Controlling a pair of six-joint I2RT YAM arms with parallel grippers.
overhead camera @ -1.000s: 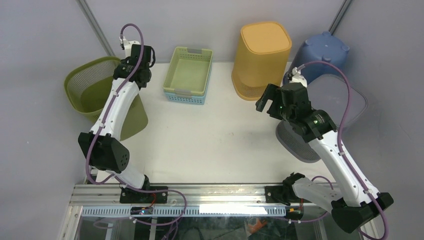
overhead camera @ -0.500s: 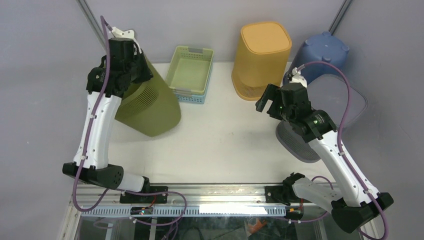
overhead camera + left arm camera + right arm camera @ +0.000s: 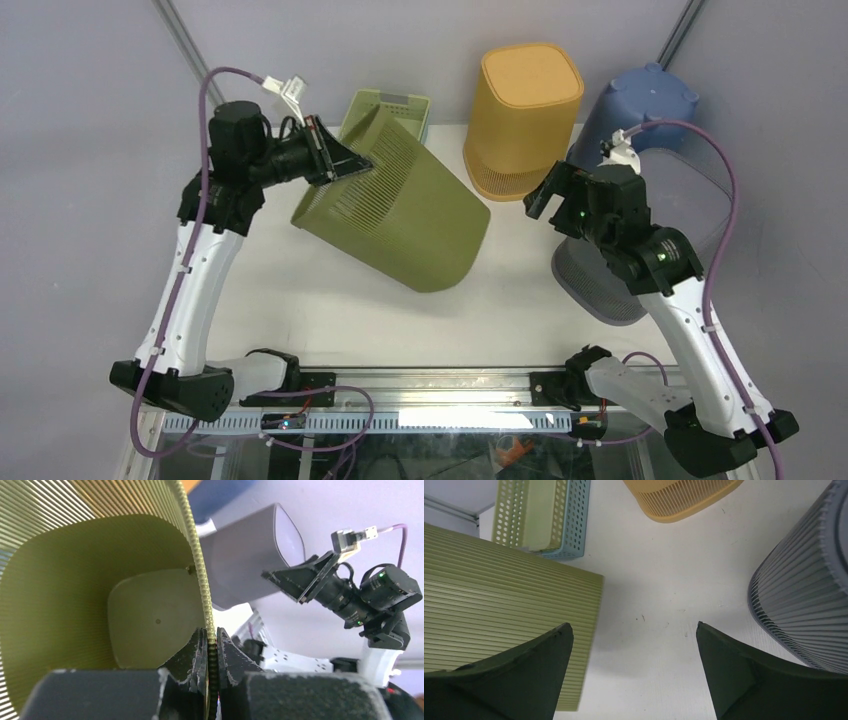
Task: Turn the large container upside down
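The olive container [image 3: 400,215] lies tipped on its side over the left-centre of the white bench [image 3: 400,320]. Its mouth faces the left arm and its closed base sits low, possibly touching the surface. Behind it are a green tray [image 3: 398,103], a yellow bin [image 3: 525,110] and a blue bin [image 3: 645,105], with a grey bin [image 3: 595,285] to the right. The left arm reaches up and across, and the left tool [image 3: 328,160] is pinched tight on the container's rim. The right tool [image 3: 548,190] hovers spread wide, holding nothing.

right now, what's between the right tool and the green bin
Nothing but bare white table: the top view shows an unoccupied strip between the right tool and the green bin. The right wrist view agrees.
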